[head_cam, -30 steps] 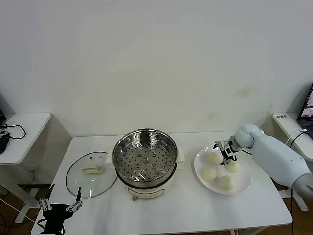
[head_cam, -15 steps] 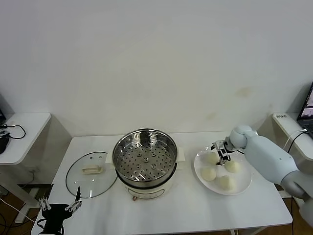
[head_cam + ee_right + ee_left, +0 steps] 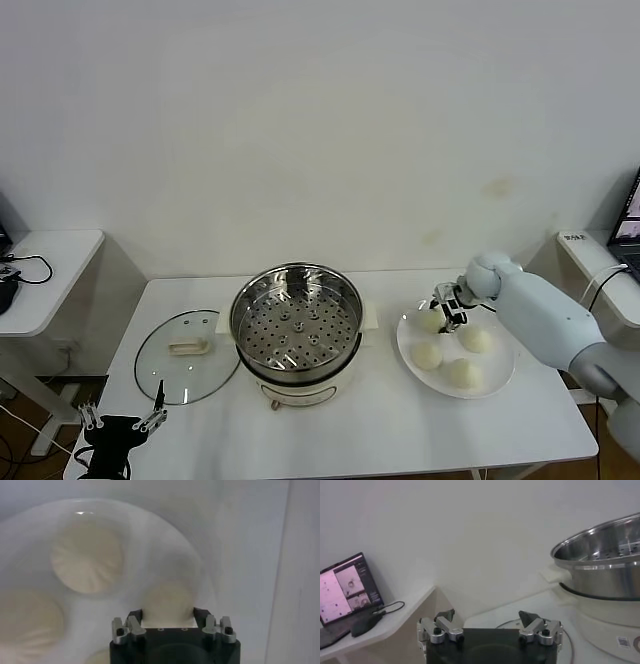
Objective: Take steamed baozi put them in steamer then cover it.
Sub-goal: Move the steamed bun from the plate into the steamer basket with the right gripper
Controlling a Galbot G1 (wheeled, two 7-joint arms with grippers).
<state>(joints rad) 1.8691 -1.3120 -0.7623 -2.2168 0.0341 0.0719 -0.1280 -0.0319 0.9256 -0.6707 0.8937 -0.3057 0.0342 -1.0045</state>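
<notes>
On the plate (image 3: 500, 385) near the worktop's right edge I count four steamed baozi; my right gripper (image 3: 447, 308) is down over the rear-left baozi (image 3: 432, 320), its fingers (image 3: 134, 618) set on either side and touching the dough, though I cannot tell whether they grip it yet. One steamer (image 3: 297, 335) stands at the worktop's middle, its perforated tray bare of buns. One cover (image 3: 186, 355) lies flat beside it toward the left edge, handle up. My left gripper (image 3: 124, 420) hangs off the front left corner with its jaws spread wide. My right wrist view shows the bun's pleated top between my fingers; the head view does not. My left wrist view and the head view each show a laptop (image 3: 347, 595) on a side table (image 3: 385, 627).
</notes>
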